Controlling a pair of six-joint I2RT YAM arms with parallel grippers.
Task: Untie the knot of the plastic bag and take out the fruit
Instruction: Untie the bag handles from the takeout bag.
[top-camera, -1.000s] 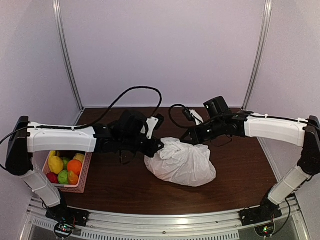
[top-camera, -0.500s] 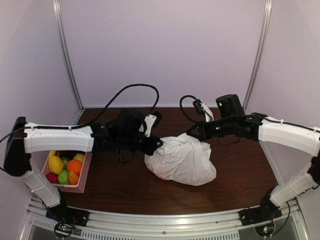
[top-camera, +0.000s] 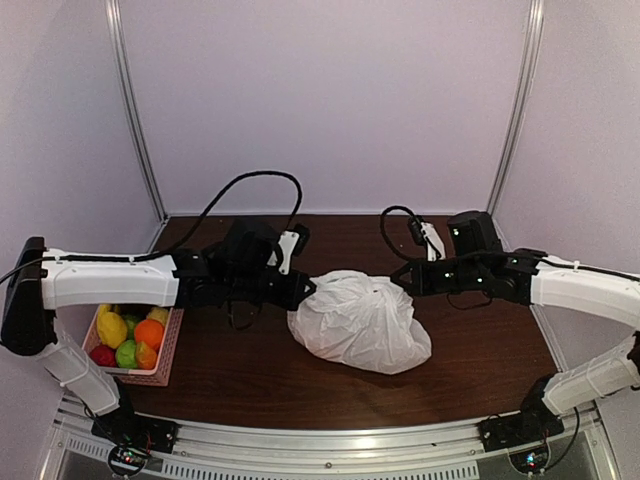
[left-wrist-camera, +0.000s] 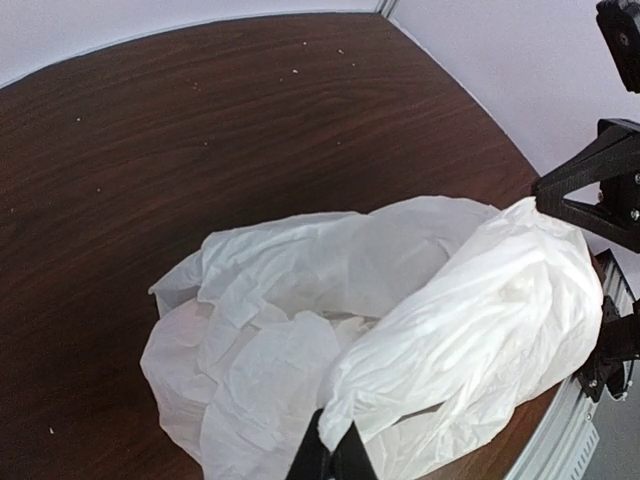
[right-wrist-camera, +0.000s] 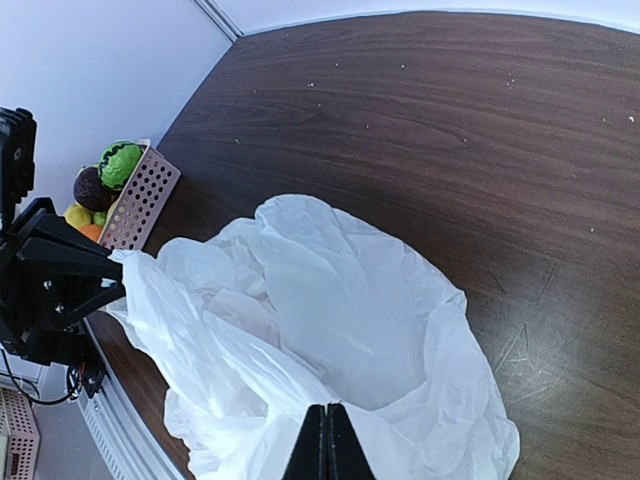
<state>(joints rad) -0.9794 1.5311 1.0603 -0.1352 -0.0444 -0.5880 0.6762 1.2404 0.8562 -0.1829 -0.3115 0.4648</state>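
Between the counter's (top-camera: 480, 345) side edges, the plastic bag (top-camera: 362, 322) looks limp, slippery — left gripper (top-camera: 310, 289) and right gripper (top-camera: 404, 281) each clamp its film; bunched folds likely hold best.

Top view looks down from behind over the bench (top-camera: 250, 370); both wrist views face the plastic bag (left-wrist-camera: 400, 300) closely, from opposite sides.

Plastic bag (top-camera: 362, 322) interior out of sight.
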